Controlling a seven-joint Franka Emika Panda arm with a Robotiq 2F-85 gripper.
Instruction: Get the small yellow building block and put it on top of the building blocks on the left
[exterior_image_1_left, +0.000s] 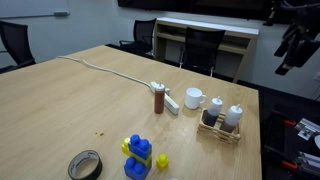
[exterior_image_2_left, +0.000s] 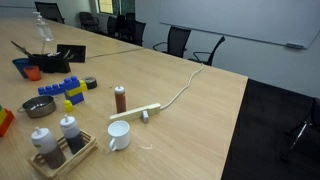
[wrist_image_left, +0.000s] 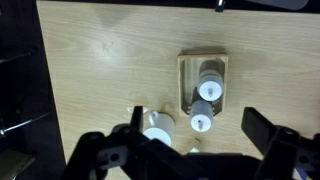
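The small yellow block (exterior_image_1_left: 161, 160) lies on the wooden table just beside a stack of blue and yellow building blocks (exterior_image_1_left: 137, 155). Both also show in an exterior view, the small block (exterior_image_2_left: 68, 104) in front of the stack (exterior_image_2_left: 62, 90). My gripper (exterior_image_1_left: 290, 45) hangs high above the table, well away from the blocks. In the wrist view its fingers (wrist_image_left: 200, 135) are spread wide and empty, looking down on the bottle tray; the blocks are almost out of that view.
A wooden tray with two bottles (exterior_image_1_left: 222, 120) (wrist_image_left: 203, 85), a white mug (exterior_image_1_left: 194, 98) (wrist_image_left: 155, 130), a brown bottle (exterior_image_1_left: 159, 100) and a power strip with cable (exterior_image_1_left: 170, 102) stand mid-table. A tape roll (exterior_image_1_left: 85, 165) and a metal bowl (exterior_image_2_left: 38, 107) are near the blocks.
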